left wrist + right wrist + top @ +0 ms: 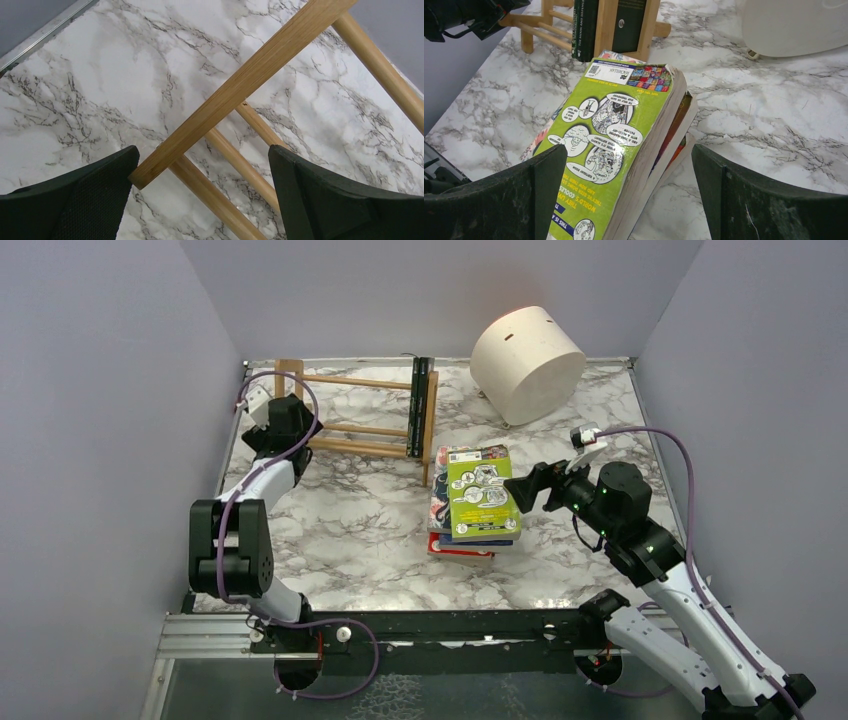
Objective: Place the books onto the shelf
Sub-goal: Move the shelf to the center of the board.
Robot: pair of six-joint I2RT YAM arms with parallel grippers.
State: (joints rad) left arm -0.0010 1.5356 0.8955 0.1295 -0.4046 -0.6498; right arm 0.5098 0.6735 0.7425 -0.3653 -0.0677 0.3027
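Both the left claw [200, 160] and the right claw [522, 490] stand wide and empty, one straddling an end of the shelf [250, 75], apparently to steady it, the other facing the stacked books [480, 498] for pickup.

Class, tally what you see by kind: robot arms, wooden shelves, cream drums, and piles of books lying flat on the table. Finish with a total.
Robot arms: 2 (left arm, right arm)
Wooden shelf: 1
Cream drum: 1
Pile of books: 1
Total: 5
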